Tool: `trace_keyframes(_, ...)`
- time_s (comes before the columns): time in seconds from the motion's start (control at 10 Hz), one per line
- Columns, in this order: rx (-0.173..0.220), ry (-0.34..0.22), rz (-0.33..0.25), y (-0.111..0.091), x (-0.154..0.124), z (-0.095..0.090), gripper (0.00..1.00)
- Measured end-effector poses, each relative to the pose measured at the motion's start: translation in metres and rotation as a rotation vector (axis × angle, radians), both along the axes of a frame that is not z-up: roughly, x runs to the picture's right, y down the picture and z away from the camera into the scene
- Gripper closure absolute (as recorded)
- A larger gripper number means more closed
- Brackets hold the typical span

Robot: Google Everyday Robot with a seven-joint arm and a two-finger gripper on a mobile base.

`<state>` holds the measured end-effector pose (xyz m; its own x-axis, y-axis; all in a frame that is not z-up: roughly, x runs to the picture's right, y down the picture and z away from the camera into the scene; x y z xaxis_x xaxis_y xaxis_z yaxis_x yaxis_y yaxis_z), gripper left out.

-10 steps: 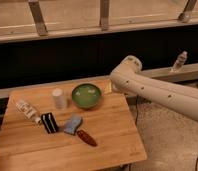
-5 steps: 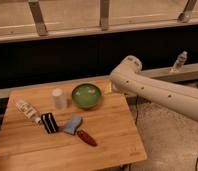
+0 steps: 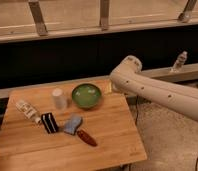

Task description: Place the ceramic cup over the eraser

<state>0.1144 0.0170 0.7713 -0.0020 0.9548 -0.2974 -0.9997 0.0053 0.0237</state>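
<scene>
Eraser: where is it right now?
Camera view, left half of table: eraser lies between bottle and pad, in front of cup. End effector not in view.

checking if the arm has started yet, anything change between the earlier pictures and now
Nothing visibly changed. The arm holds the same pose right of the table, its gripper out of view. The ceramic cup, eraser and green bowl sit where they were.
</scene>
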Motion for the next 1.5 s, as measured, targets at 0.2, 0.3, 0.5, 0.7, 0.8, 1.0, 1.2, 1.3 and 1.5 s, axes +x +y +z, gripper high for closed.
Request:
trace_keyframes(0.2,0.005,-0.008,-0.003,0.000,0.000,0.000,0.20)
trace_keyframes(0.3,0.009,-0.035,-0.006,-0.004,-0.003,-0.001,0.20)
trace_keyframes(0.5,0.020,-0.108,-0.030,-0.019,-0.024,-0.005,0.20)
trace_keyframes(0.7,0.030,-0.182,-0.080,-0.038,-0.065,-0.007,0.20)
trace_keyframes(0.8,0.032,-0.220,-0.114,-0.046,-0.092,-0.007,0.20)
trace_keyframes(1.0,0.034,-0.277,-0.173,-0.052,-0.134,-0.012,0.20)
trace_keyframes(1.2,0.035,-0.275,-0.174,-0.053,-0.133,-0.012,0.20)
trace_keyframes(1.3,0.034,-0.277,-0.176,-0.052,-0.135,-0.012,0.20)
trace_keyframes(1.5,0.034,-0.278,-0.176,-0.052,-0.135,-0.012,0.20)
